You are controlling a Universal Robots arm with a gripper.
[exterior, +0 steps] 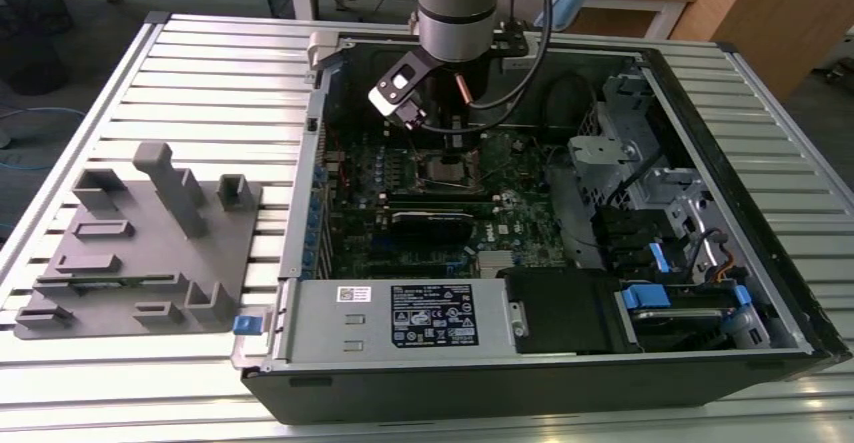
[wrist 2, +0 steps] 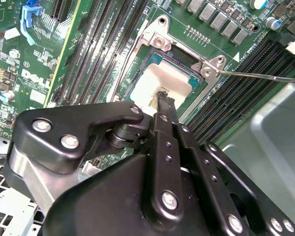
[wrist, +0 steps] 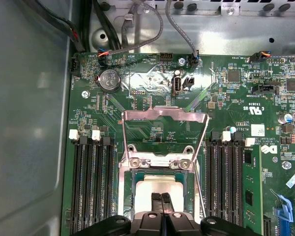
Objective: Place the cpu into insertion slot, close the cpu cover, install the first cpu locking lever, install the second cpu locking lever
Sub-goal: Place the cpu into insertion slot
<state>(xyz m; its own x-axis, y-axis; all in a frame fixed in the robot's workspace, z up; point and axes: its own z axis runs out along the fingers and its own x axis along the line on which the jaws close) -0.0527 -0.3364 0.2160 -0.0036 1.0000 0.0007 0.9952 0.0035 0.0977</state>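
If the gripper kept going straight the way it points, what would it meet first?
Most likely the metal top of the cpu, which lies in the insertion slot directly beyond the gripper. The cpu cover stands tilted up, out of that line. Whether the gripper already touches the cpu cannot be told.

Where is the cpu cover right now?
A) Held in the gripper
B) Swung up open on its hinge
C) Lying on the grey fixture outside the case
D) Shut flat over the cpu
B: in the first wrist view the cpu cover stands raised on its hinge, green board showing through its window, and the cpu lies uncovered.
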